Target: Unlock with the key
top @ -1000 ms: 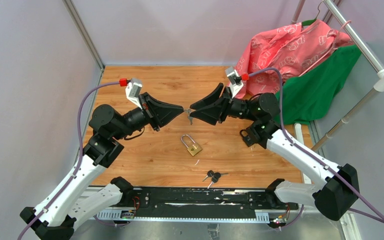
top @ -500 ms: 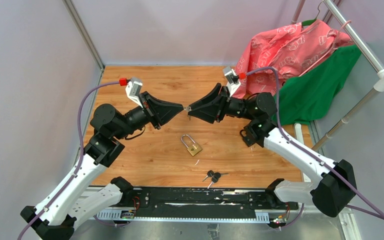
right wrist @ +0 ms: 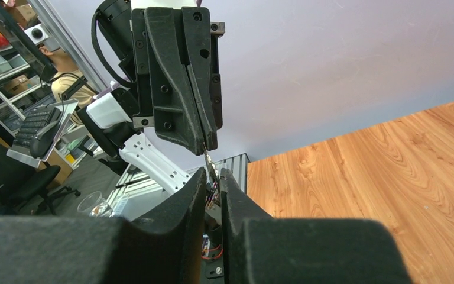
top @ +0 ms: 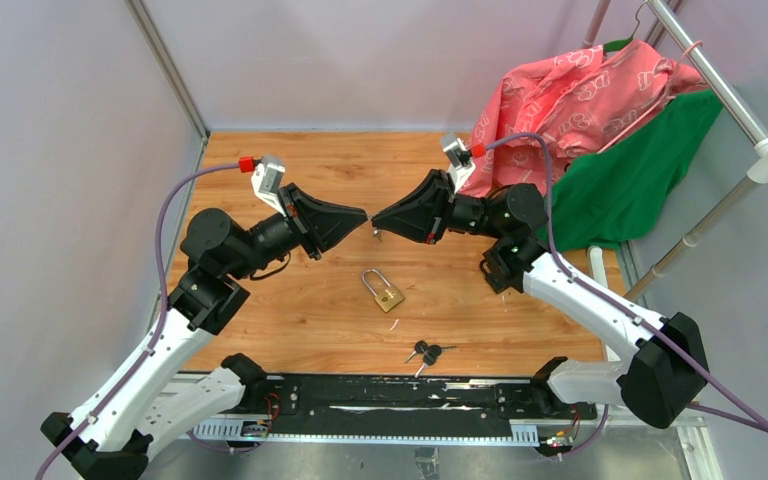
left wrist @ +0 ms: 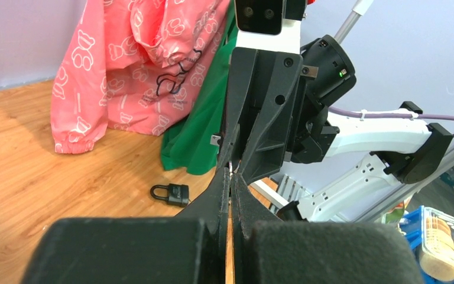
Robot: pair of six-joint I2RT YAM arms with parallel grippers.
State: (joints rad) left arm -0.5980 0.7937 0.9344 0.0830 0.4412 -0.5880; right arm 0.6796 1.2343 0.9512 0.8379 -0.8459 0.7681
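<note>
A brass padlock (top: 387, 293) lies flat on the wooden table (top: 290, 320), below the two grippers. Above it my left gripper (top: 363, 214) and right gripper (top: 376, 218) meet tip to tip in the air. The left gripper (left wrist: 231, 173) is shut on a small silver key (right wrist: 209, 161), which sticks out of its tips. That key reaches down between the fingertips of my right gripper (right wrist: 213, 173). The right jaws stand a narrow slit apart around it. From above, only a bit of the key (top: 376, 235) shows under the tips.
A bunch of black-headed keys (top: 427, 352) lies near the front edge. A black padlock (left wrist: 171, 193) rests on the wood by the right arm. Pink (top: 570, 95) and green (top: 630, 170) garments hang from a white rack (top: 730, 90) at the back right.
My right gripper has narrowed its jaws around the key. The left arm has held still.
</note>
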